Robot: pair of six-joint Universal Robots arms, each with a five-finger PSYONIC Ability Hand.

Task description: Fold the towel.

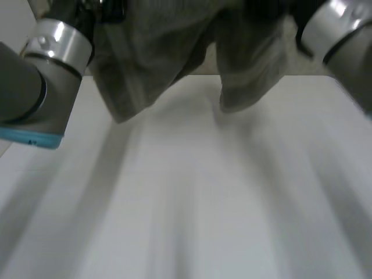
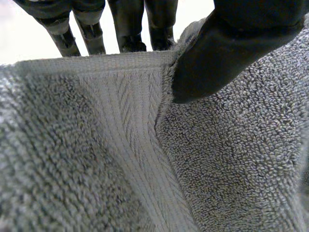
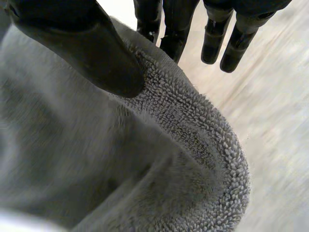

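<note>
Towel (image 1: 157,58) hangs above the table (image 1: 203,203).
Left hand (image 2: 231,48) and right hand (image 3: 82,48) each pinch it, thumb to fingers, probably to spread it flat.

Head camera looks down over the table (image 1: 232,203); both wrist cameras sit close against the towel (image 2: 96,169).

— Where is the towel (image 1: 168,52)?
— Above the table's (image 1: 203,203) far edge, between the left arm (image 1: 35,75) and the right arm (image 1: 343,40); it seems to hang clear of the surface.
— And the grips?
— The left robot hand (image 2: 227,53) pinches its hemmed edge, thumb in front, fingers (image 2: 128,24) behind. The right robot hand (image 3: 82,48) pinches a fold likewise.
</note>
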